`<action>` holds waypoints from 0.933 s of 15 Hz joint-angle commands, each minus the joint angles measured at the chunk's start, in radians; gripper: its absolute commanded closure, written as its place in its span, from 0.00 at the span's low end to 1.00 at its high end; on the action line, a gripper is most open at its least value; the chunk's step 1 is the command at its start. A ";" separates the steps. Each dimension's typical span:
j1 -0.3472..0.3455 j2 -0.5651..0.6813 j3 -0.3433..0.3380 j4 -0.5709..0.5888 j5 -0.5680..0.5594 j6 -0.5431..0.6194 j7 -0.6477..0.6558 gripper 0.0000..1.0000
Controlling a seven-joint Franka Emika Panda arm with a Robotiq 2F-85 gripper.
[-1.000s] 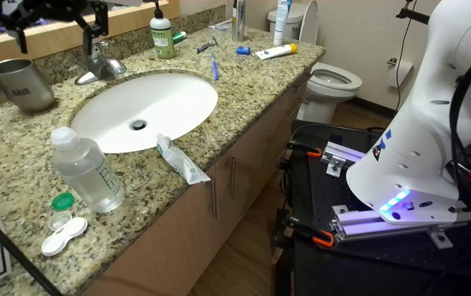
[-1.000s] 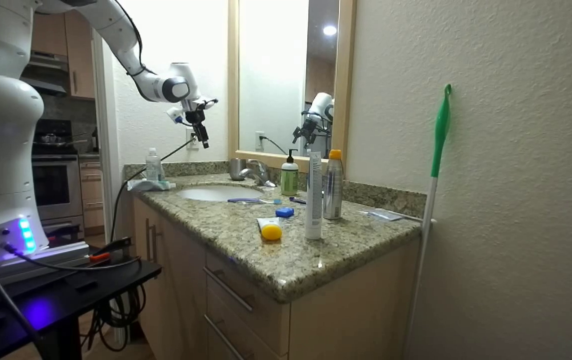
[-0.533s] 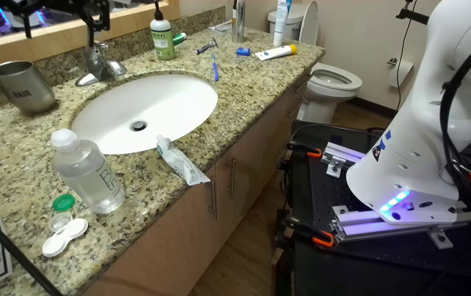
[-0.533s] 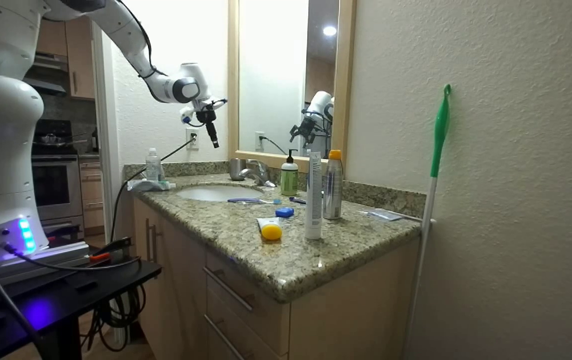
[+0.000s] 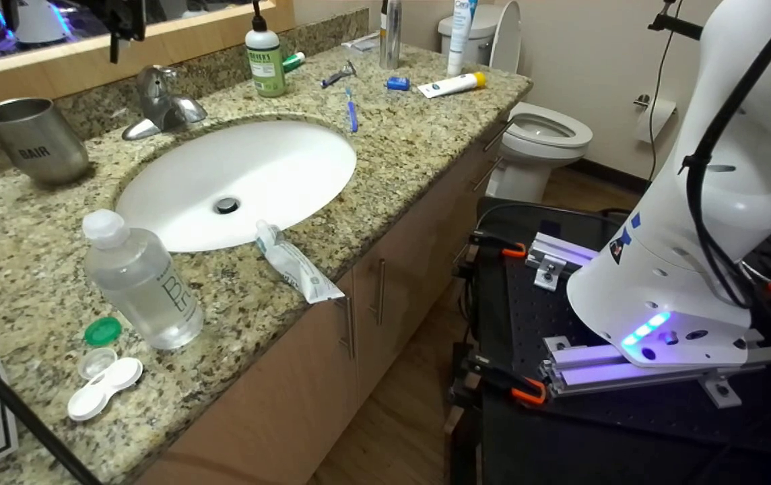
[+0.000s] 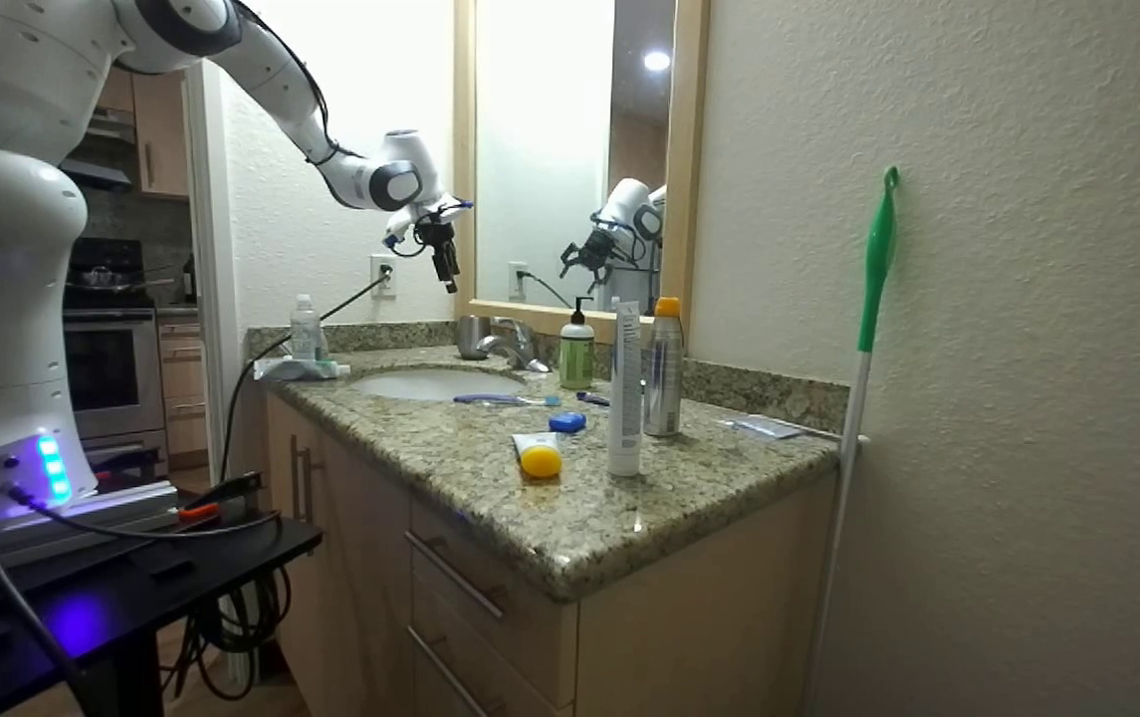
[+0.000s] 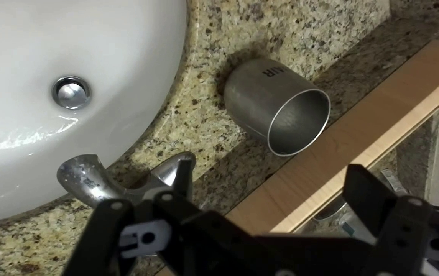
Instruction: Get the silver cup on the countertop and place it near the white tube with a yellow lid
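The silver cup [image 5: 35, 148] stands upright on the speckled countertop [image 5: 419, 145], beside the sink and near the backsplash. It also shows small behind the faucet in an exterior view [image 6: 473, 337], and in the wrist view [image 7: 252, 94] with its open rim toward the mirror frame. The white tube with a yellow lid [image 5: 451, 85] lies at the counter's far end; its yellow cap faces the camera in an exterior view [image 6: 540, 460]. My gripper [image 7: 268, 167] is open and empty, its fingers spread wide. It hangs high above the counter, over the faucet and mirror edge, apart from the cup.
The faucet [image 7: 89, 178] stands close to the cup. A wooden mirror frame [image 7: 303, 180] runs along the wall. A clear bottle [image 5: 149, 293], a flattened tube [image 5: 297, 266], a soap bottle [image 5: 265, 64], a tall white tube [image 6: 625, 398] and a spray can [image 6: 664, 373] stand or lie around the sink.
My gripper has moved toward the mirror and the faucet side, high above the counter, and now mostly leaves an exterior view at its top left. The cup and the tubes have not moved.
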 commanded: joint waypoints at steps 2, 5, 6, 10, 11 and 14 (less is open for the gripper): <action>0.019 0.082 -0.059 0.100 -0.007 -0.078 0.150 0.00; 0.005 0.172 -0.063 0.225 0.026 -0.159 0.293 0.00; -0.005 0.197 -0.045 0.264 0.048 -0.191 0.317 0.00; -0.002 0.288 -0.006 0.419 0.085 -0.280 0.394 0.00; -0.006 0.231 -0.009 0.323 0.068 -0.236 0.357 0.00; 0.001 0.272 -0.001 0.386 0.067 -0.252 0.394 0.00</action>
